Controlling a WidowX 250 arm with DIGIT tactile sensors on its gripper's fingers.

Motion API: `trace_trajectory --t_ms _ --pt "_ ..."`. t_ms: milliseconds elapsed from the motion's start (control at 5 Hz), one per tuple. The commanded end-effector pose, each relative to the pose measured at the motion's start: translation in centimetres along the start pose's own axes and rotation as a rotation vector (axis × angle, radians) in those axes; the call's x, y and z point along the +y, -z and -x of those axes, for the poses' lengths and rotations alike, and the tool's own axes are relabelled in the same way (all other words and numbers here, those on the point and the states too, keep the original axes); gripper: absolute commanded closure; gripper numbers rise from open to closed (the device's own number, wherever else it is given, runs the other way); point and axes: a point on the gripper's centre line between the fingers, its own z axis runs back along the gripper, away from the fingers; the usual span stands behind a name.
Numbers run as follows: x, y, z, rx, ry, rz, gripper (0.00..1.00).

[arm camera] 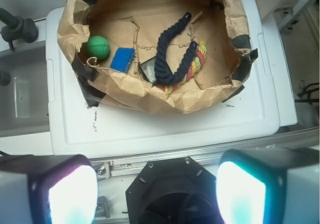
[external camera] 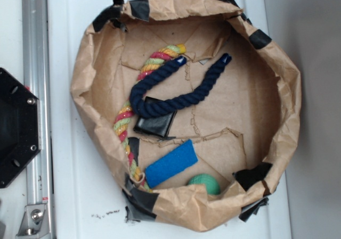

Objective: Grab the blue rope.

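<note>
Overall, a white lid (external camera: 160, 217) carried a taped paper basin (external camera: 277, 90). Inside, the blue rope (external camera: 176, 98) lay in a U over a braided rope (external camera: 125, 116) and black pouch (external camera: 155, 124). The gripper (arm camera: 157, 191) stood wide open, empty, well short of the basin.

In the exterior view everything lies inside the paper-bag basket (external camera: 85, 84), which sits on a plastic lid (external camera: 69, 207). Taking the blue rope (external camera: 176, 90) as landmark: the braided rope (external camera: 128, 116) runs along its left side, the square pad (external camera: 155, 123) lies partly under its bend, the rectangular pad (external camera: 171, 163) lies below it, and the ball (external camera: 206, 184) sits just right of that pad.
</note>
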Motion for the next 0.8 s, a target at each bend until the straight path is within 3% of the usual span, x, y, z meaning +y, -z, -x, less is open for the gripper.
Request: trace_trajectory --t_ms 0,200,400,600 --pt "0.0 0.0 0.0 0.0 0.0 0.0 0.0" --pt "2.1 5.1 -4.5 0.005 -0.049 -0.034 0.0" --pt "1.9 9.3 -8.8 0.028 -0.083 -0.158 0.0" --pt "1.9 14.3 -12.3 0.132 -0.069 -0.177 0.0"
